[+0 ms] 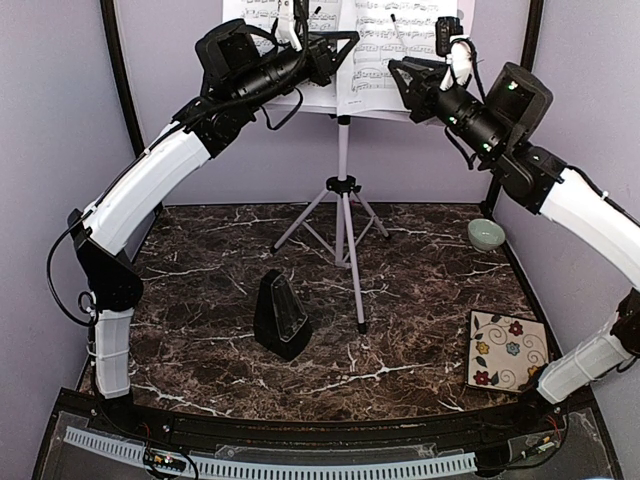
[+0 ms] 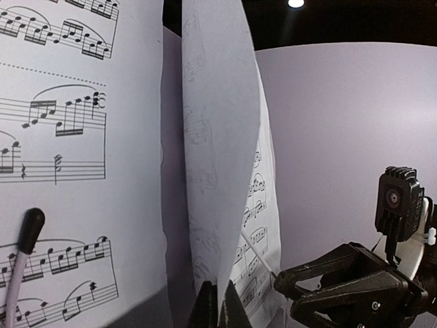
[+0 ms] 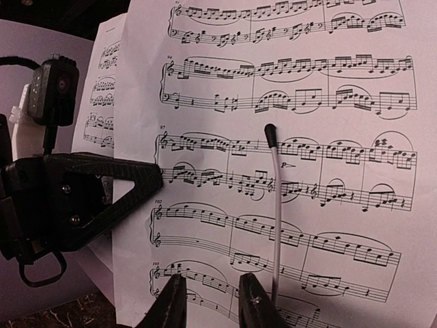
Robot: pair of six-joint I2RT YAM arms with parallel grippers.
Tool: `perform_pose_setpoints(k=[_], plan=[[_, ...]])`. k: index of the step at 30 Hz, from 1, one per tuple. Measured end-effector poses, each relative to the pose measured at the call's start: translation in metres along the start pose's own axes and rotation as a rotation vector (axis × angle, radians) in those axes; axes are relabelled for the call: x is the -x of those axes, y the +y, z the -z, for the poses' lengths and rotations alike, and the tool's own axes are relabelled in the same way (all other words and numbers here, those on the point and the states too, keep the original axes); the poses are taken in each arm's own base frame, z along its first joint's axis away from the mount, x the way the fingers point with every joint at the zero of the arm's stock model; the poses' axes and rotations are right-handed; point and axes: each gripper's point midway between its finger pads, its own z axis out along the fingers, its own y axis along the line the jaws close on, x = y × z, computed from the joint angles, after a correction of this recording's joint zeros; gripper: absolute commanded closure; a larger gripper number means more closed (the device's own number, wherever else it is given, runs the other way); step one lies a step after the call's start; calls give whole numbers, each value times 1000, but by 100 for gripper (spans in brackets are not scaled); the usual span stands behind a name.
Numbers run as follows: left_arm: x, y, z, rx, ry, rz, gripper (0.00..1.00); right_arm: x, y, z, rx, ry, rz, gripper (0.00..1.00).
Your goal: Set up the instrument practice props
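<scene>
Left tool (image 2: 218,302) clenched on white printed music sheet (image 2: 218,137) edge | right tool (image 3: 212,283) released, fingers spread before same sheet | black pyramid metronome (image 1: 281,315) upright toward dark marbled tabletop (image 1: 430,300) near edge

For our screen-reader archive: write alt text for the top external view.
Two robot arms reach up to a white music stand holding two music sheets, the left gripper and right gripper both at the right-hand sheet. On the dark marble table below are a black pyramid metronome, a pale green bowl and a floral tile.
</scene>
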Motion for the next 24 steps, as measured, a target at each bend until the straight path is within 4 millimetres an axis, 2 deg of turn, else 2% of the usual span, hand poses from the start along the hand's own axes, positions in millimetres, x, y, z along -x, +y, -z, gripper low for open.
perform_pose_setpoints(k=[5, 8, 12, 15, 18, 24], plan=[[0, 0, 0, 0, 0, -7, 100, 7, 0, 2, -9, 3, -3, 58], [0, 0, 0, 0, 0, -12, 100, 18, -2, 5, -31, 2, -8, 60], [0, 0, 0, -2, 0, -22, 100, 39, -17, 8, -112, -3, -26, 61], [0, -1, 0, -3, -1, -25, 100, 47, -27, 10, -161, -5, -34, 64], [0, -1, 0, -4, -1, -29, 100, 43, -31, 6, -187, 20, -37, 66], [1, -1, 0, -4, -2, -32, 100, 10, -26, -7, -182, 107, -33, 68]])
